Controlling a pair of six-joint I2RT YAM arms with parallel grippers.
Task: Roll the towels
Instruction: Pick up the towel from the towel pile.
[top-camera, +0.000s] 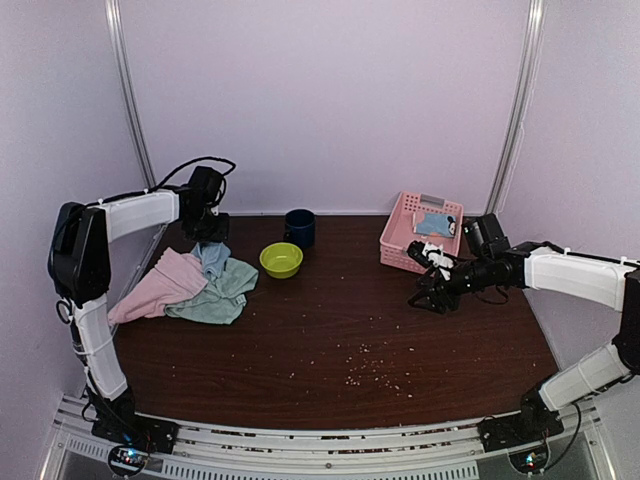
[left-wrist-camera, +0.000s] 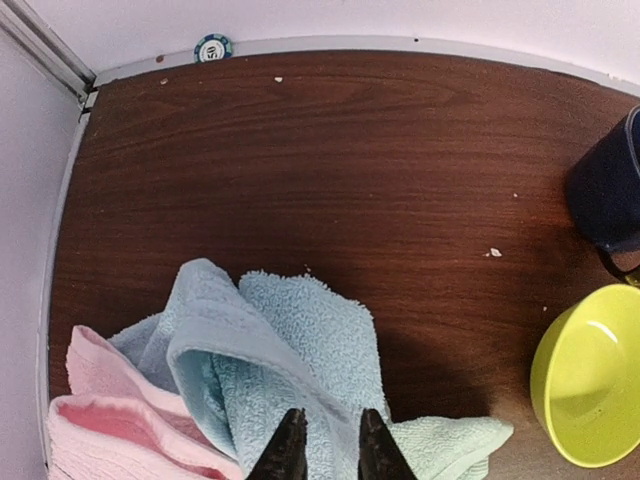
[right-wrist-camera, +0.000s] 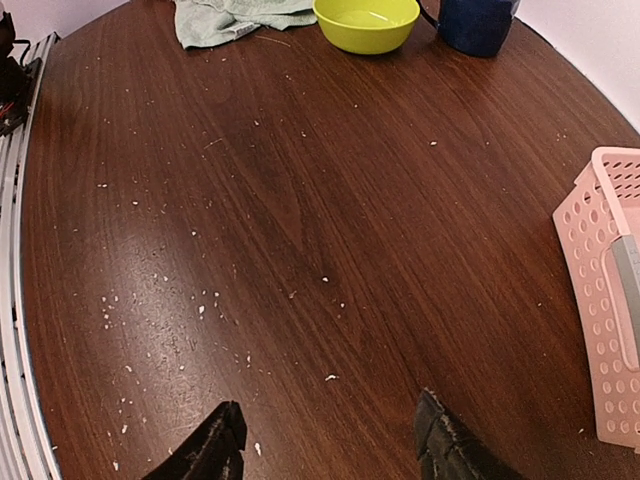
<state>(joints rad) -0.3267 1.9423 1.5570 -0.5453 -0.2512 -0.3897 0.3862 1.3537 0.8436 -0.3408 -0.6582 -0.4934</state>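
Note:
Three towels lie heaped at the table's left: a pink one (top-camera: 155, 285) (left-wrist-camera: 100, 420), a pale blue one (top-camera: 212, 258) (left-wrist-camera: 280, 350) and a mint green one (top-camera: 222, 295) (left-wrist-camera: 440, 440) (right-wrist-camera: 240, 15). My left gripper (top-camera: 207, 236) (left-wrist-camera: 327, 440) is down on the heap, its narrow jaws slightly open at a raised fold of the pale blue towel. A light blue patterned towel (top-camera: 434, 224) lies in the pink basket (top-camera: 400, 235). My right gripper (top-camera: 430, 298) (right-wrist-camera: 330, 420) hovers open over bare wood in front of the basket, holding nothing.
A lime-green bowl (top-camera: 281, 260) (left-wrist-camera: 590, 375) (right-wrist-camera: 366, 22) and a dark blue mug (top-camera: 299, 228) (left-wrist-camera: 610, 190) stand at the back middle, just right of the heap. The basket wall (right-wrist-camera: 600, 300) is close on the right gripper's right. Crumbs dot the tabletop.

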